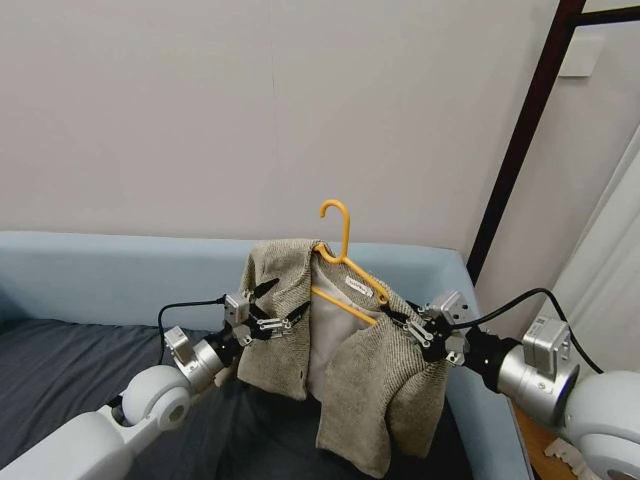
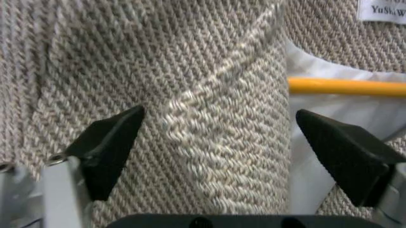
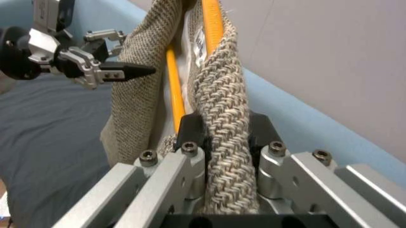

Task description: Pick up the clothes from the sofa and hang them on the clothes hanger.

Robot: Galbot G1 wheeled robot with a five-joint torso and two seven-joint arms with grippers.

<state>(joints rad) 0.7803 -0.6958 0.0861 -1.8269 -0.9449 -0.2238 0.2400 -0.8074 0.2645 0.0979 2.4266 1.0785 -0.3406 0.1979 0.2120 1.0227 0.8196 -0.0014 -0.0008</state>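
Head view: the tweed jacket (image 1: 370, 370) hangs on the yellow hanger (image 1: 340, 245), held up above the blue sofa (image 1: 100, 270).

Left wrist view: the left gripper (image 2: 219, 118) is spread wide, with a finger on either side of the jacket's front edge.

Right wrist view: the right gripper (image 3: 225, 128) is clenched on the jacket's shoulder seam, beside the hanger's arm.

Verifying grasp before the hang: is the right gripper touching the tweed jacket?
Touching. In the right wrist view the right gripper clamps the tweed jacket by its braided edge, pinched from both sides.
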